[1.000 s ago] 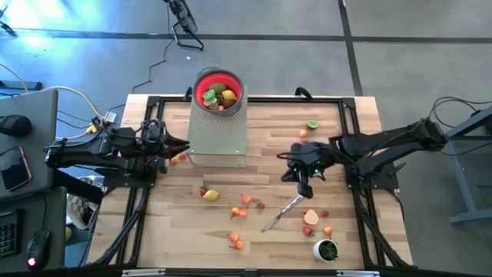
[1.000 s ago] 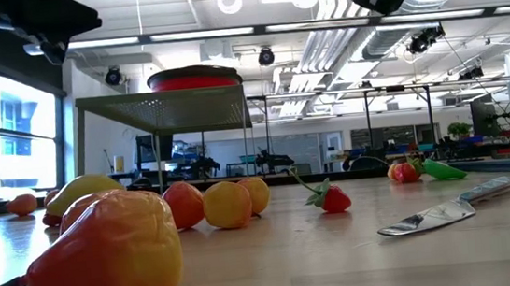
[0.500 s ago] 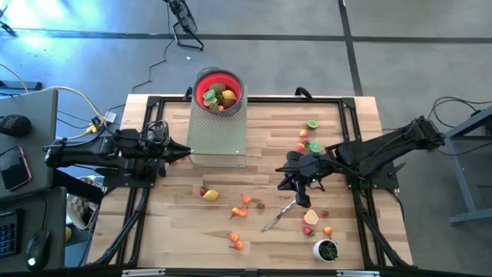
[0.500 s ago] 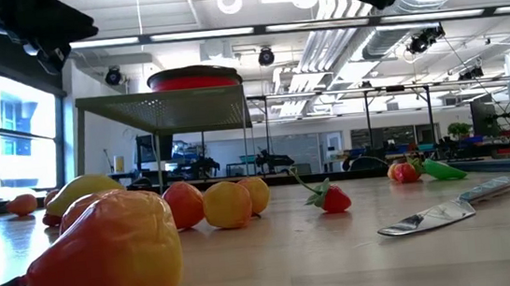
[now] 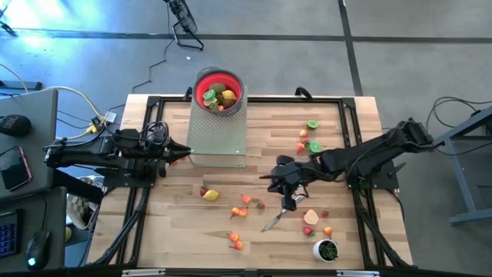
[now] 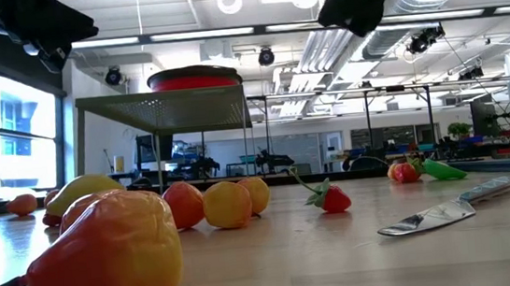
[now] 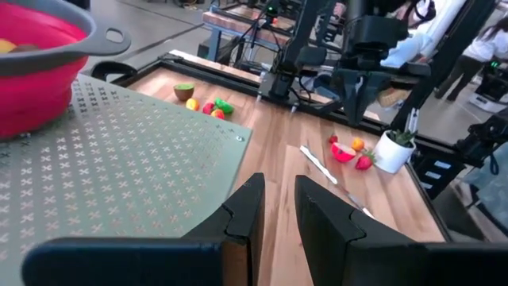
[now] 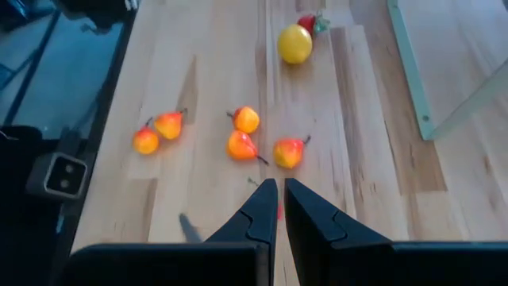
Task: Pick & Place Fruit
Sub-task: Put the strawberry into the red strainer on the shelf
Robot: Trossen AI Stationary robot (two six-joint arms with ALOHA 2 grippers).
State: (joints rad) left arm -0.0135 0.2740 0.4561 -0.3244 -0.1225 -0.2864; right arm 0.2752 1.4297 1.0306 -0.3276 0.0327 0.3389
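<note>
Right claw (image 5: 284, 201) reaches out over the middle of the wooden worktop (image 5: 261, 138), above the handle end of the silver knife (image 5: 274, 218); fingers (image 8: 262, 208) pressed nearly together, nothing between them. In its wrist view, three orange-red pears (image 8: 244, 146) lie just ahead of the fingertips, two more pears (image 8: 157, 133) off to one side, a yellow lemon (image 8: 294, 43) with a strawberry farther on. Left claw (image 5: 178, 152) sits at the worktop's left edge beside the perforated grey stand (image 5: 217, 131); its fingers (image 7: 242, 214) stand slightly apart with an empty gap, holding nothing. Red bowl (image 5: 219, 89) rests on the far end of the stand, with green, yellow and tan fruit pieces inside. Loose fruit scattered on the worktop: lemon and strawberry (image 5: 208, 194) near the stand's front, pears (image 5: 245, 201) mid-worktop, two small pieces (image 5: 236, 241) toward the near edge, a green and red cluster (image 5: 309, 135) by the right arm, several pieces (image 5: 311, 219) next to the small white cup (image 5: 326, 249) with green contents. Low view shows a large pear (image 6: 111, 254) close up, knife (image 6: 449, 211) lying flat
</note>
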